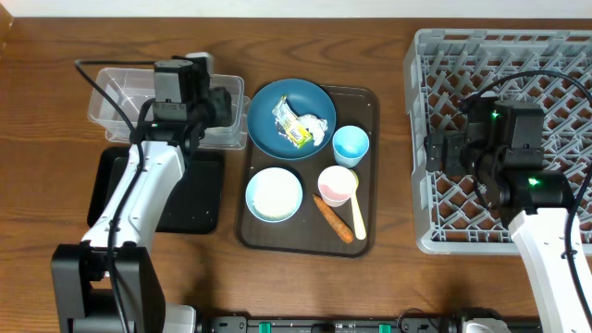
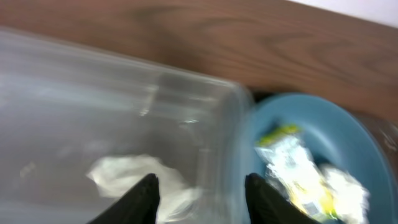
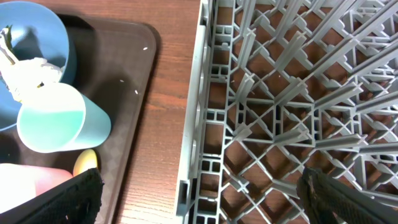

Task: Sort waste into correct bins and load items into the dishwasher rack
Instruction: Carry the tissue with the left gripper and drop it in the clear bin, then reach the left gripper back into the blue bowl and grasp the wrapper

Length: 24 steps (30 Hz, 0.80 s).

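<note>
The left gripper [image 2: 199,202] hangs over the tub's [image 1: 116,97] right end, jaws apart, with a white wrapper [image 2: 134,174] lying inside. The brown tray [image 1: 366,100] holds a blue bowl [image 1: 268,125] with wrappers [image 1: 301,122], two cups, a carrot [image 1: 331,215] and a spoon [image 1: 357,217]. The right gripper [image 3: 205,205] is over the rack's [image 1: 555,65] left wall, jaws wide apart.

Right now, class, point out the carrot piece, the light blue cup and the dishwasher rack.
carrot piece [image 1: 333,218], overhead view, its middle.
light blue cup [image 1: 351,145], overhead view, its inside.
dishwasher rack [image 1: 414,102], overhead view, left wall.
</note>
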### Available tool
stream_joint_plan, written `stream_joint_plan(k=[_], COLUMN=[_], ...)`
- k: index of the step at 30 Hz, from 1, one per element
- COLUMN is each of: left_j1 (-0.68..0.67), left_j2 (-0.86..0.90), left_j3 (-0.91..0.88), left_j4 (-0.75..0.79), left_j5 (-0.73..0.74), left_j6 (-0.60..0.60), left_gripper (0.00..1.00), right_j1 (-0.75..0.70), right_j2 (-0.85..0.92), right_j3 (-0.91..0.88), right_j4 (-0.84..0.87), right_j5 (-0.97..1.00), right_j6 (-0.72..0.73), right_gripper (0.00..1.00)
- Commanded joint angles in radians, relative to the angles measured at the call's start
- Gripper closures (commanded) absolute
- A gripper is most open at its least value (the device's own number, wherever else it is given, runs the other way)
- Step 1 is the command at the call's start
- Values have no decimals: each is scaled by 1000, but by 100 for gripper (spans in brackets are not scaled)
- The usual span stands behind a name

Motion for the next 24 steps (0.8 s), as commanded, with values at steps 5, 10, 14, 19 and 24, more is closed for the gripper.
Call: stream_joint_plan(k=[5, 10, 14, 19, 24], left_j1=[28, 19, -15, -105, -204], left_j2=[5, -3, -14, -14, 11], left_j3=[15, 15, 15, 15, 15], left_j4=[36, 55, 64, 55, 55], left_j5=[167, 194, 202, 142, -13], left_j6=[-31, -31, -31, -30, -31], left_gripper=[53, 51, 50, 44, 40], right_j1=[3, 3, 3, 3, 3], right_j2=[-1, -1, -1, -1, -1], right_j3=[18, 18, 18, 18, 18], right_j4=[-2, 2, 2, 2, 1], right_j5=[-8, -8, -8, -8, -8], right_j6=[3, 3, 3, 3, 3], right_gripper=[1, 1, 1, 1, 1])
